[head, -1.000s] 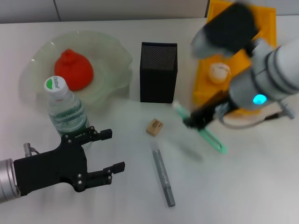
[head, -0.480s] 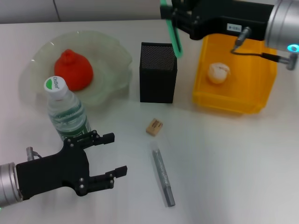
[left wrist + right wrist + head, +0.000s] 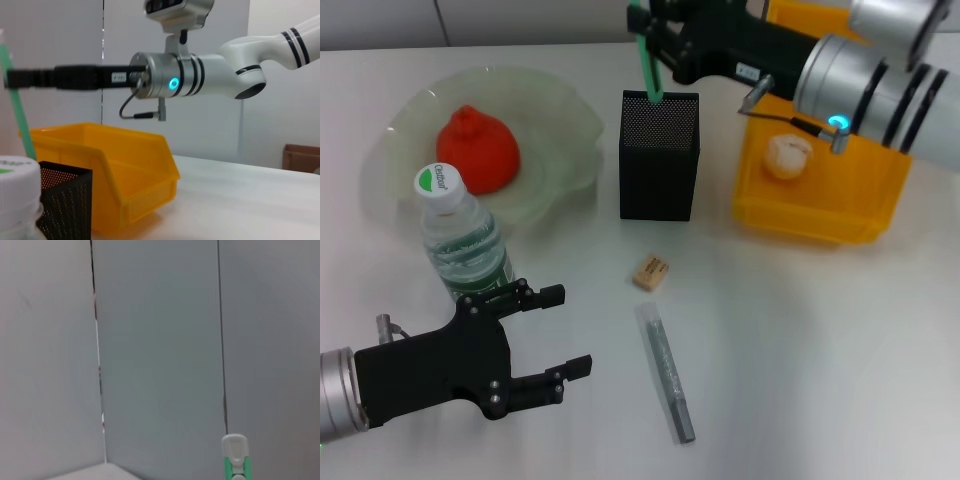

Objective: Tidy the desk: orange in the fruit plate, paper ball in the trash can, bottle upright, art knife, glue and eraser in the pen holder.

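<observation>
The right gripper (image 3: 655,40), clamped on the art knife (image 3: 647,62), holds it upright, tip seemingly inside the pen holder (image 3: 659,155); the left gripper (image 3: 555,335) hovers spread wide beside the bottle (image 3: 463,240).

Perhaps "Chilbol" on bottle cap (image 3: 438,180)

Bench (image 3: 840,350): plain white, matte top, evenly lit, with only soft, faint shadows on it. Far edge of the bench meets a pale grey wall (image 3: 540,20) made of flat panels; a thin dark vertical seam (image 3: 438,20) runs between two of them. Left wrist view: the same grey panelled wall behind the bench, a dark seam running top to bottom, a lighter off-white section toward one side. A brown cardboard box (image 3: 301,157) sits low against that lighter wall, beyond the bench edge. Right wrist view: bare grey panels with two narrow vertical joints.
</observation>
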You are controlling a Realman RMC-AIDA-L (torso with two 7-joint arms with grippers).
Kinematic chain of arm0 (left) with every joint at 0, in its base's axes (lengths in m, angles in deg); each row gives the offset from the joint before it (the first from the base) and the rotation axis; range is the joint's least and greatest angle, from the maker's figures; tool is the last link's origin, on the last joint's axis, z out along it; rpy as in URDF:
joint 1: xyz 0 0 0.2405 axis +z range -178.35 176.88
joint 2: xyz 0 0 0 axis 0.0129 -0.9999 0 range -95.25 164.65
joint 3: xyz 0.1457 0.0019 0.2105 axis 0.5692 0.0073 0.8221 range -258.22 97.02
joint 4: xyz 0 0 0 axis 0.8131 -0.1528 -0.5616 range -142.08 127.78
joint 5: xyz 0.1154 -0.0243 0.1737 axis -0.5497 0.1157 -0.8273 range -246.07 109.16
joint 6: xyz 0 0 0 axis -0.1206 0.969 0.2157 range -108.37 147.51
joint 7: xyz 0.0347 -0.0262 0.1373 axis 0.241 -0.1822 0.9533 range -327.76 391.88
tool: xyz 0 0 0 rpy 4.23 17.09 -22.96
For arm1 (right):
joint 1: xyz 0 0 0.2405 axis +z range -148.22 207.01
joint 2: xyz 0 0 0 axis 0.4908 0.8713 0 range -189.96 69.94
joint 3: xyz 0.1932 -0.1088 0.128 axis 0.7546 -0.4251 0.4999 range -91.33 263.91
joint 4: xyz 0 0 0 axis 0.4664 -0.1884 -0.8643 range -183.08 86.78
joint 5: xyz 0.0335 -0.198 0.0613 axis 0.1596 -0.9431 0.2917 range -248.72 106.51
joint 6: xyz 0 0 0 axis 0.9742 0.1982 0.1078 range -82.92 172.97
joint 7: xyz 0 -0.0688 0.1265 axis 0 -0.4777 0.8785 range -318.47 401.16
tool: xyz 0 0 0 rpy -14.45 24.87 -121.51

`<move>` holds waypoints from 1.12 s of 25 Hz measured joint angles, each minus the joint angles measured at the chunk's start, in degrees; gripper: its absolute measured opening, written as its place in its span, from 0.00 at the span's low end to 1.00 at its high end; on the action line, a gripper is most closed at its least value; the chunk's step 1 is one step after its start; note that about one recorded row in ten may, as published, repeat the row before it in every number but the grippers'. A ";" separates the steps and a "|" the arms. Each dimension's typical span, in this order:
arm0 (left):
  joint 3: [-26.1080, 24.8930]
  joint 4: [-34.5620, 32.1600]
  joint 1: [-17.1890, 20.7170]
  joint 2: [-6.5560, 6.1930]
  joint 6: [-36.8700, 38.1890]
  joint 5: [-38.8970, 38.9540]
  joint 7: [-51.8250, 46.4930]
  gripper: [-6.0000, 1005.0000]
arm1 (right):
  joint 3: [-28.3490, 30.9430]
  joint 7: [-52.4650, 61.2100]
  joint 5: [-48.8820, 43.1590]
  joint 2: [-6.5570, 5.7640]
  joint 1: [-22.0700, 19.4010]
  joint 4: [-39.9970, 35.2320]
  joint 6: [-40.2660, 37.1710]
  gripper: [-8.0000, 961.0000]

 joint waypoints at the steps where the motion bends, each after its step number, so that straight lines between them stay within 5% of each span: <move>1: 0.00 0.00 0.00 0.00 0.00 0.00 0.00 0.78 | 0.00 0.00 0.00 0.00 0.00 0.00 0.00 0.19; 11: -0.22 0.00 0.02 0.00 0.00 0.00 0.08 0.78 | -0.08 -0.07 0.24 0.20 0.37 3.16 -0.96 0.22; 19: -0.26 0.00 0.02 0.00 0.00 0.02 0.09 0.78 | -1.17 14.69 -6.85 -0.27 -10.41 -15.27 -2.14 0.41; 20: -0.26 0.00 0.02 0.00 0.00 0.02 0.09 0.78 | -1.11 24.58 -14.49 -0.32 -13.52 -24.25 -2.11 0.43; 23: -0.25 0.00 0.01 0.01 0.00 0.02 0.09 0.78 | -1.04 39.77 -26.49 -0.35 -15.58 -34.63 -2.29 0.49; 25: -0.16 0.00 -0.12 0.00 -0.05 0.02 0.09 0.78 | -2.92 65.56 -51.20 -0.21 -15.16 -47.15 -5.22 0.53; 26: -0.16 0.00 -0.12 0.00 -0.05 0.02 0.09 0.78 | -2.92 65.56 -51.20 -0.21 -15.16 -47.15 -5.22 0.56; 28: -0.10 0.00 -0.31 0.00 -0.13 0.02 0.09 0.78 | -6.04 81.50 -67.61 -0.11 -13.04 -51.79 -8.95 0.60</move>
